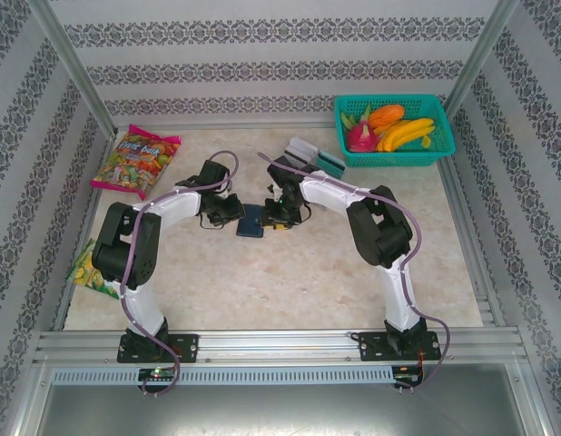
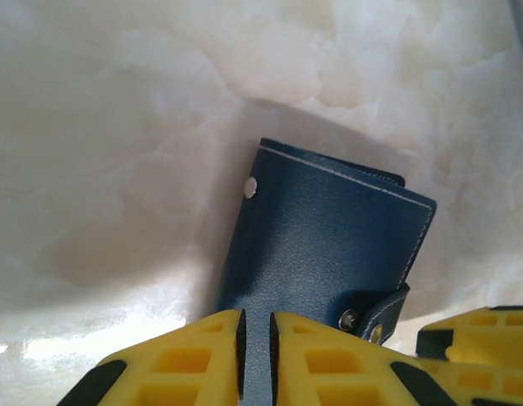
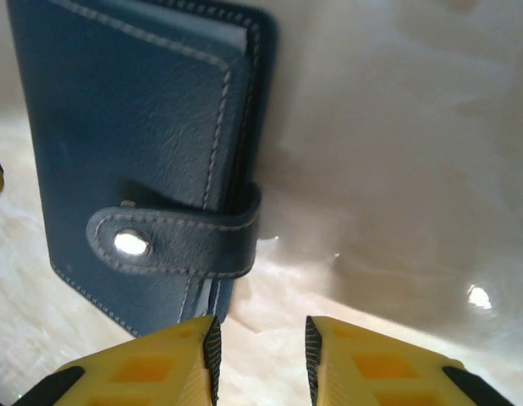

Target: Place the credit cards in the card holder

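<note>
The card holder point(image 1: 251, 221) is a dark blue wallet lying on the marble table between my two grippers, its tab unsnapped. My left gripper point(image 1: 232, 215) comes at it from the left. Its yellow fingertips point(image 2: 257, 320) are open only a crack and sit over the holder's point(image 2: 329, 245) near edge, with blue leather showing in the slit and nothing pinched. My right gripper point(image 1: 279, 220) is open beside the holder's point(image 3: 134, 135) tab corner, bare table between its fingers point(image 3: 260, 328). The credit cards point(image 1: 310, 155) are stacked at the back, left of the basket.
A teal mesh basket point(image 1: 389, 160) with fruit stands at the back right. A colourful candy bag point(image 1: 135, 162) lies at the back left and a yellow-green snack packet point(image 1: 85, 270) at the left edge. Metal frame posts and patterned walls close in the table.
</note>
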